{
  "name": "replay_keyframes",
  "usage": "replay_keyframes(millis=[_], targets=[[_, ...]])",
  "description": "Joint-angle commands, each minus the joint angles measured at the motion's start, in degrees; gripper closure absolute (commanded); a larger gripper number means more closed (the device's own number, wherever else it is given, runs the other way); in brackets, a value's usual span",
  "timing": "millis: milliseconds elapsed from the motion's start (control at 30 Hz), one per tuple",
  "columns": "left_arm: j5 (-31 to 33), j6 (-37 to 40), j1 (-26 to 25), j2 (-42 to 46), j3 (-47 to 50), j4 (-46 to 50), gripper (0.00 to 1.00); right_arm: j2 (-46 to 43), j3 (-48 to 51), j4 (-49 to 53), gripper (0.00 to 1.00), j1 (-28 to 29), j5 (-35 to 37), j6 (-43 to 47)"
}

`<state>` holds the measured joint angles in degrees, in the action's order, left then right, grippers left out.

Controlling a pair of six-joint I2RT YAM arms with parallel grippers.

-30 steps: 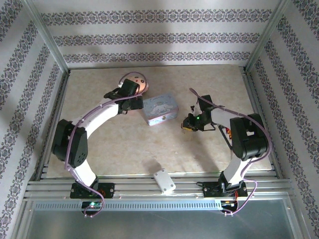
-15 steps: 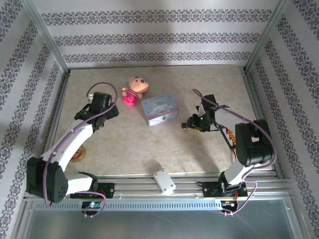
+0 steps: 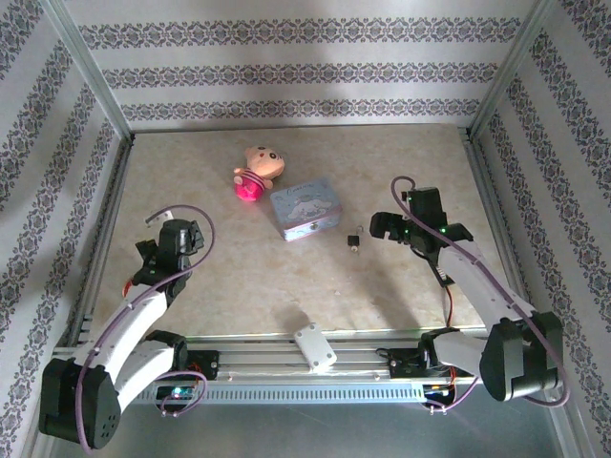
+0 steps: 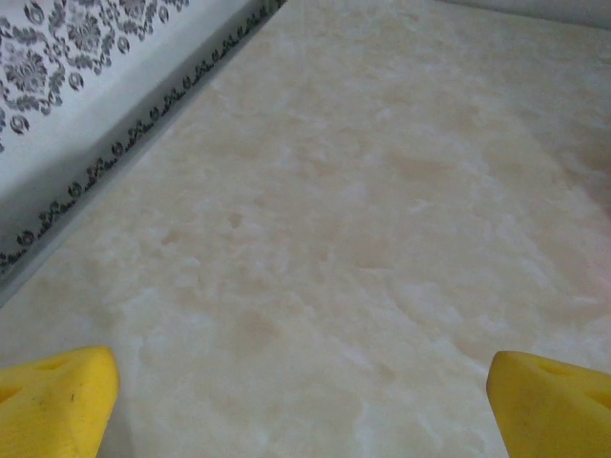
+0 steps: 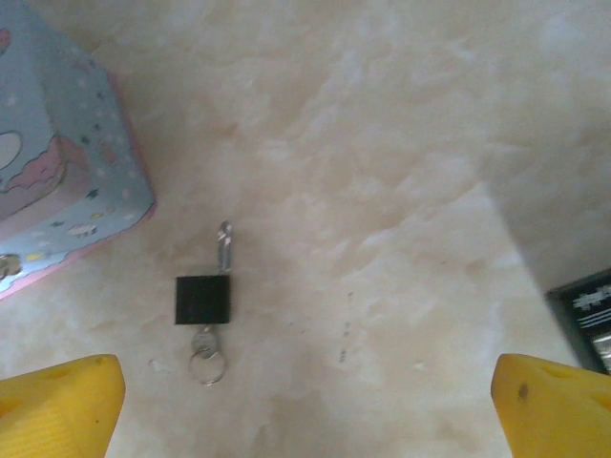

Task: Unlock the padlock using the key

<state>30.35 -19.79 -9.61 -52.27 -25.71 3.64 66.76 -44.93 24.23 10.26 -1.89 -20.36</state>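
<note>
Right gripper (image 5: 307,408), fingers apart near loose padlock (image 5: 202,299): turning key (image 5: 204,349) could spin the unpinned body; shackle state unclear.

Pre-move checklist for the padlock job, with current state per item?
1. Right gripper open, empty: ok.
2. Left gripper open, empty: ok.
3. Small black padlock flat on beige marbled table, apart from light-blue rectangular tin: ok.
4. Padlock centred ahead of right gripper: not ok, it sits left of centre in the right wrist view.
5. Key seated in lock: metal key ring lies at the body's base; cannot tell.
6. Pale metal shackle released: cannot tell.
</note>
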Motion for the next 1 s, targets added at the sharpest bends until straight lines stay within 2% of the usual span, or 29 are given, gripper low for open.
replay_keyframes(millis=[0, 133, 300, 400, 500, 700, 967], targets=[[1.33, 7.96, 0.9, 0.91, 3.43, -15.66, 0.01, -2.16, 1.94, -4.48, 0.02, -0.62, 7.88, 2.61], [-2.69, 12.47, 1.56, -0.76, 7.02, -24.81, 0.01, -4.29, 5.76, -11.78, 0.02, -0.8, 12.98, 5.25], [-7.76, 14.79, 2.46, -4.43, 9.84, -33.52, 0.01, -5.52, 9.61, -18.58, 0.02, -0.86, 17.02, 8.59], [-11.54, 15.58, 3.36, -7.78, 11.97, -41.08, 0.01, -6.92, 13.52, -26.37, 0.02, -0.86, 18.56, 12.08], [-14.39, 17.33, 3.65, -11.16, 13.17, -47.12, 0.01, -9.16, 18.45, -34.7, 0.02, -0.9, 18.41, 17.1], [-18.16, 19.71, 4.47, -18.58, 14.43, -57.97, 0.01, -11.3, 24.06, -44.19, 0.02, -1.29, 18.75, 22.02], [-23.24, 22.96, 4.95, -36.36, 17.97, -84.66, 0.01, -9.1, 28.57, -52.58, 0.02, -3.31, 15.6, 21.83]])
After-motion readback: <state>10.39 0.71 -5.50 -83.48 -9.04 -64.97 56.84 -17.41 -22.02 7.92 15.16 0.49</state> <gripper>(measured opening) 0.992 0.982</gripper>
